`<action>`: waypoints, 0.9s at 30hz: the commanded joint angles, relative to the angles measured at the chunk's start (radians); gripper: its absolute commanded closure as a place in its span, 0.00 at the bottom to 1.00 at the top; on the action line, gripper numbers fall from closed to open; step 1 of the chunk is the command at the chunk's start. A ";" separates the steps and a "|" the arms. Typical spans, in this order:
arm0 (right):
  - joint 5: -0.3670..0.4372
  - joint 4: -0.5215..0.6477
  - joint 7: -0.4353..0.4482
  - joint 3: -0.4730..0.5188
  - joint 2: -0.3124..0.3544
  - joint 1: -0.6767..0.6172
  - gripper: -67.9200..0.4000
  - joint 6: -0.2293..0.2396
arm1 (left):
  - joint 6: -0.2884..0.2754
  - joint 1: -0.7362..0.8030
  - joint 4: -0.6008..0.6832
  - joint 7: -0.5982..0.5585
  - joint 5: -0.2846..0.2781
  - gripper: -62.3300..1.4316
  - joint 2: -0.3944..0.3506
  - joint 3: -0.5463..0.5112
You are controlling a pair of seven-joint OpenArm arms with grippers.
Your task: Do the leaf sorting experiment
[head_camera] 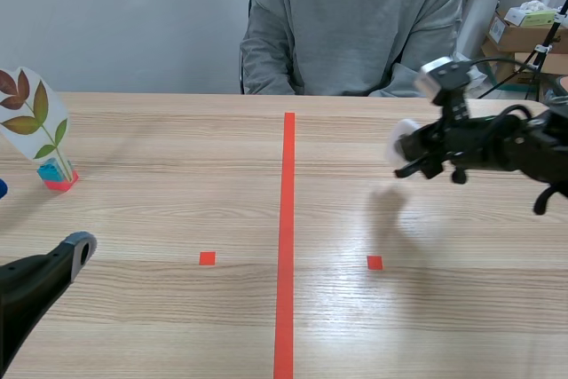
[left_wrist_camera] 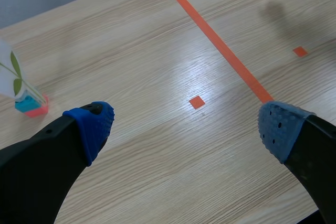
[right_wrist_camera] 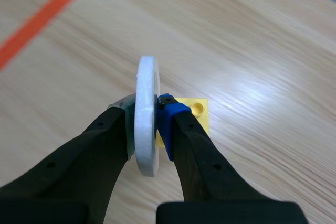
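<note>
Leaf card point(head_camera: 34, 117) is standing far left on the surface point(head_camera: 177, 175). Right claw point(right_wrist_camera: 147, 116) is clamping a white disc point(right_wrist_camera: 146, 77) with a yellow block point(right_wrist_camera: 198, 111) aloft. It is probably heading for placement, which needs upright lowering. Left claw point(left_wrist_camera: 186, 127) is hanging wide open.

You're in a lab test room: tape-marked wooden table point(head_camera: 177, 153), plain grey wall point(head_camera: 124, 15), cardboard boxes point(head_camera: 519, 35) stacked at the back.

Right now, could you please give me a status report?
Left gripper open, raised, empty. Right gripper shut on white disc, raised. Leaf card upright, far left. Person seated across.
</note>
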 commanded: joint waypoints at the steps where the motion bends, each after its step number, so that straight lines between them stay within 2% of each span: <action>1: 0.007 0.023 0.004 0.021 0.001 0.007 0.97 -0.043 | 0.002 -0.003 0.005 -0.014 -0.013 0.06 0.008 0.001; 5: 0.006 0.012 -0.006 0.076 0.008 0.005 0.97 -0.188 | 0.002 -0.003 0.005 -0.014 -0.013 0.06 0.008 0.001; 7: 0.006 0.000 -0.004 0.075 0.006 0.014 0.97 -0.232 | 0.002 -0.003 0.005 -0.014 -0.013 0.06 0.008 0.001; 18: -0.008 -0.211 0.040 0.075 -0.069 0.107 0.97 -0.274 | 0.002 -0.003 0.005 -0.014 -0.014 0.06 0.008 0.001; 21: -0.008 -0.231 0.041 0.075 -0.081 0.109 0.97 -0.309 | 0.002 -0.003 0.005 -0.014 -0.014 0.06 0.008 0.001; 25: -0.008 -0.238 0.035 0.075 -0.082 0.098 0.95 -0.388 | 0.002 -0.003 0.005 -0.013 -0.014 0.06 0.008 0.001; 27: -0.008 -0.238 0.027 0.075 -0.079 0.091 0.94 -0.412 | 0.002 -0.003 0.005 -0.013 -0.014 0.06 0.008 0.001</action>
